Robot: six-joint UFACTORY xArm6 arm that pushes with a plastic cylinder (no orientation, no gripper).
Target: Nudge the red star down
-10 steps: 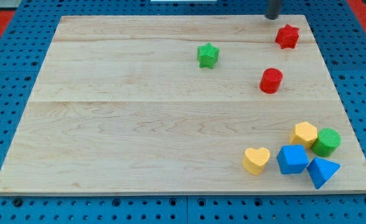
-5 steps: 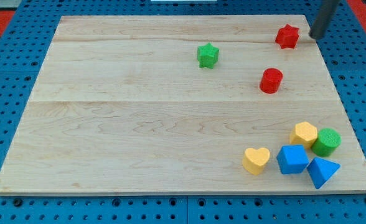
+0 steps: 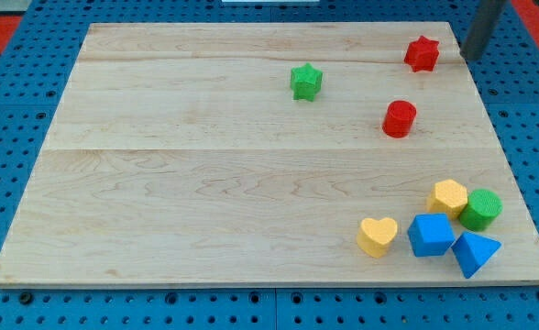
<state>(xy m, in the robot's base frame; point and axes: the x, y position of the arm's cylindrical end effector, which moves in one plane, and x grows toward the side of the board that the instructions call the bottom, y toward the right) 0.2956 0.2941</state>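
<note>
The red star (image 3: 423, 53) lies near the wooden board's (image 3: 205, 165) top right corner. My tip (image 3: 471, 57) is just off the board's right edge, to the right of the red star and apart from it. A red cylinder (image 3: 400, 119) sits below the star. A green star (image 3: 306, 81) lies left of it, near the top middle.
A cluster sits at the bottom right: a yellow heart (image 3: 378, 236), a blue cube (image 3: 431, 235), a blue triangular block (image 3: 475, 252), a yellow block (image 3: 448, 197) and a green cylinder (image 3: 480, 209). Blue pegboard (image 3: 13, 110) surrounds the board.
My tip moved from above the red star to its right side, then shifted slightly further right. The red star has moved very slightly left; no other block has moved.
</note>
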